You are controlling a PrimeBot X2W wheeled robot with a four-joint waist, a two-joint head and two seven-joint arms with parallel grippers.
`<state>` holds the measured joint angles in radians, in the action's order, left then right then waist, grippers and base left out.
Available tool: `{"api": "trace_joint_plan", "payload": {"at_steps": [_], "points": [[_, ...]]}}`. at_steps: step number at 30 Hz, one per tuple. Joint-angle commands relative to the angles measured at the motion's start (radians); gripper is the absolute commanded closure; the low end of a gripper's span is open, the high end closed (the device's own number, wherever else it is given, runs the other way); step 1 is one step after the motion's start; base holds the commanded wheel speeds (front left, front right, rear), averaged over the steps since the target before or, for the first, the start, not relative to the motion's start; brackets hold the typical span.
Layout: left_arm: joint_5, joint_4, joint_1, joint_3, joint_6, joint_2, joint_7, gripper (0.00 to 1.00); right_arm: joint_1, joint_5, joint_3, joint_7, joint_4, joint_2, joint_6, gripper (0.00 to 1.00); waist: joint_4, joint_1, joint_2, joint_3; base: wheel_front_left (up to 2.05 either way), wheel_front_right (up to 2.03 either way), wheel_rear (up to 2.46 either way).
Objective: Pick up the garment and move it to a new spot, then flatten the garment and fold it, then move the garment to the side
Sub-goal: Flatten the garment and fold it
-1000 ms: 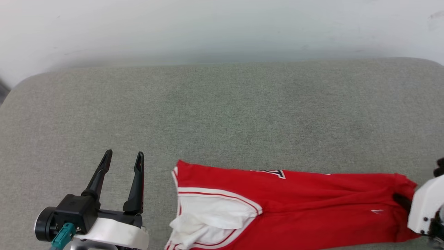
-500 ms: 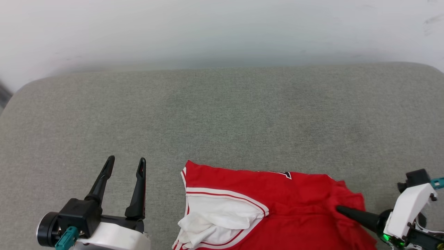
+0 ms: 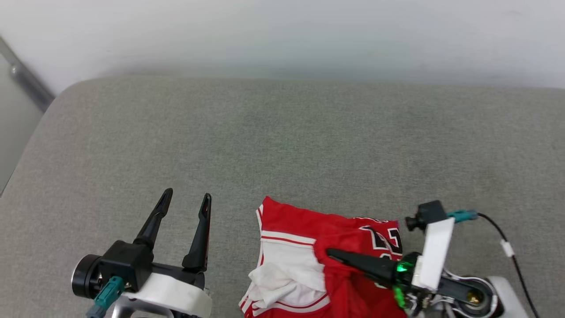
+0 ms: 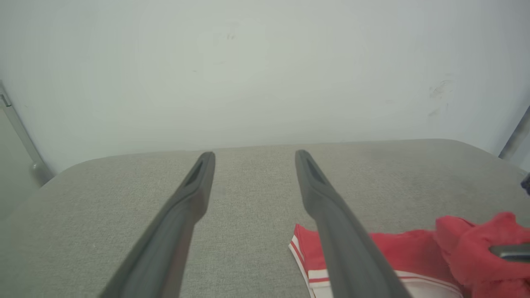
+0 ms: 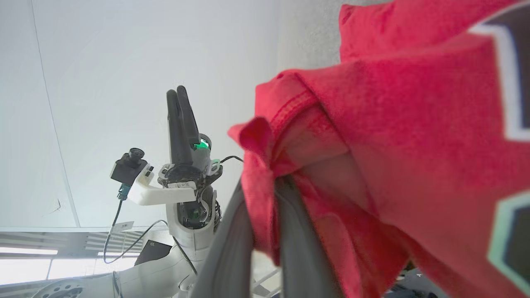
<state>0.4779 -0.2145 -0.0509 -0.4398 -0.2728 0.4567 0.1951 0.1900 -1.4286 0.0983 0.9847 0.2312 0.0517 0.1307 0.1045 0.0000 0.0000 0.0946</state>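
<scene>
The garment (image 3: 291, 229), a red jersey T-shirt with a white sleeve and striped trim, lies bunched at the near edge of the grey cushion (image 3: 282, 141). My right gripper (image 3: 330, 253) points left and is shut on a red fold of it, lifted over the white sleeve. Dark white-outlined letters show beside the finger. In the right wrist view both fingers (image 5: 296, 240) pinch the red cloth (image 5: 393, 103). My left gripper (image 3: 187, 195) stands open and empty to the left of the garment (image 4: 397, 248), apart from it; in its own view the left gripper (image 4: 254, 154) points at the wall.
A pale wall runs behind the cushion. A metal rail (image 3: 26, 79) slants at the far left, past the cushion's rounded corner. A cable (image 3: 503, 238) trails from the right wrist. Bare cushion spreads beyond and to both sides of the garment.
My right gripper has swept left with the garment's right end, doubling the red cloth over toward the sleeve. The head view has shifted too. The left gripper stays open.
</scene>
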Motion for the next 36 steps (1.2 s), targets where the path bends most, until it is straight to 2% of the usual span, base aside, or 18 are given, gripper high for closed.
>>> {"api": "trace_joint_plan", "payload": {"at_steps": [1,5,12,13,14,15,20,24,29,30,32,36], "points": [[-0.003,0.005,-0.019,-0.003,0.005,-0.006,0.002,0.0,0.02,-0.021,0.041,-0.024,0.013,-0.002,0.0,1.0,0.015,0.0,0.0,0.014,0.0,0.0,0.0],[0.002,0.015,-0.035,-0.009,0.014,-0.016,0.01,0.0,0.053,-0.021,0.148,-0.102,0.044,-0.001,0.0,1.0,0.034,0.0,0.0,0.04,0.0,0.0,0.0],[0.006,0.036,-0.069,-0.014,0.029,-0.035,0.025,0.0,0.107,0.062,0.217,-0.25,0.117,-0.001,0.0,1.0,0.055,0.0,0.0,0.091,0.0,0.0,0.0],[0.008,0.04,-0.073,-0.015,0.032,-0.038,0.029,0.0,0.112,0.072,0.223,-0.268,0.126,-0.001,0.0,0.9,0.055,0.0,0.0,0.095,0.0,0.0,0.0],[0.009,0.045,-0.077,-0.015,0.033,-0.04,0.03,0.0,0.119,0.087,0.228,-0.289,0.131,-0.001,0.0,0.68,0.054,0.0,0.0,0.099,0.0,0.0,0.0],[0.008,0.049,-0.08,-0.015,0.035,-0.041,0.032,0.0,0.123,0.086,0.233,-0.305,0.133,-0.001,0.0,0.0,0.054,0.0,0.0,0.101,0.0,0.0,0.0],[0.011,0.066,-0.08,-0.011,0.043,-0.042,0.04,0.0,0.142,0.112,0.282,-0.359,0.123,0.0,0.0,0.0,0.043,0.0,0.0,0.102,0.0,0.0,0.0],[0.015,0.076,-0.074,-0.008,0.043,-0.037,0.043,0.0,0.164,0.181,0.333,-0.414,0.079,0.037,0.0,0.0,0.033,0.0,0.0,0.092,0.0,0.0,0.0],[0.014,0.077,-0.065,-0.006,0.037,-0.03,0.044,0.0,0.203,0.395,0.417,-0.571,0.033,0.134,0.0,0.0,0.025,0.0,0.0,0.073,0.0,0.0,0.0],[0.014,0.077,-0.065,-0.006,0.037,-0.03,0.044,0.0,0.203,0.395,0.417,-0.571,0.033,0.134,0.0,0.0,0.025,0.0,0.0,0.073,0.0,0.0,0.0],[0.014,0.077,-0.069,-0.003,0.032,-0.033,0.045,0.0,0.21,0.518,0.437,-0.658,0.038,0.18,0.0,0.0,0.021,0.0,0.0,0.063,0.0,0.0,0.0],[0.013,0.075,-0.057,0.005,0.019,-0.03,0.046,0.0,0.197,0.728,0.37,-0.821,0.067,0.221,0.0,0.0,0.008,0.0,0.0,0.043,0.0,0.0,0.0]]}}
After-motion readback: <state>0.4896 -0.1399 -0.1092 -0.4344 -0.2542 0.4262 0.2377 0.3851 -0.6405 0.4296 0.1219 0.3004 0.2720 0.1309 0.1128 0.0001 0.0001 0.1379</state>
